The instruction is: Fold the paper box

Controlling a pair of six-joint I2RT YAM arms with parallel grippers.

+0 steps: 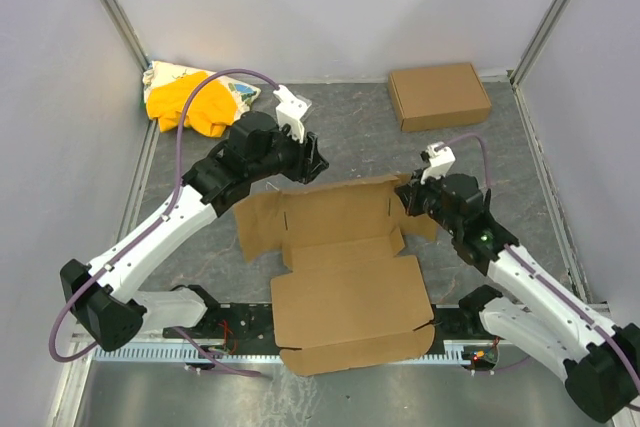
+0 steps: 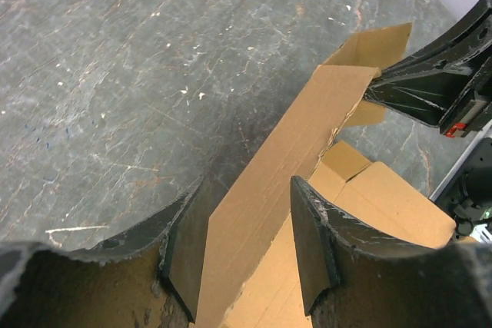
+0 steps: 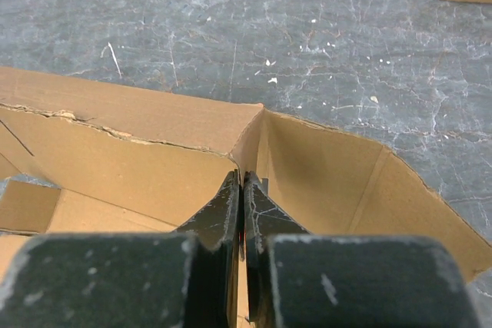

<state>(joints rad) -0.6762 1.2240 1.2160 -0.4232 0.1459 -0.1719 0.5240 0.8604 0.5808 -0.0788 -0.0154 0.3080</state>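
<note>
Grey mottled surface (image 1: 350, 137) carrying one paper box (image 1: 340, 277), a part-folded brown sheet lying at centre between the two arms, its near flap overhanging the near edge. Its far wall stands raised. Two pincers: the left pincer (image 2: 242, 243), jaws apart, hovers above that raised wall at its left end; the right pincer (image 3: 241, 190), jaws together, has its tips in the inner corner where the wall meets the right side flap. One closed cardboard box (image 1: 440, 95), far right. One yellow-and-white cloth heap (image 1: 195, 99), far left.
</note>
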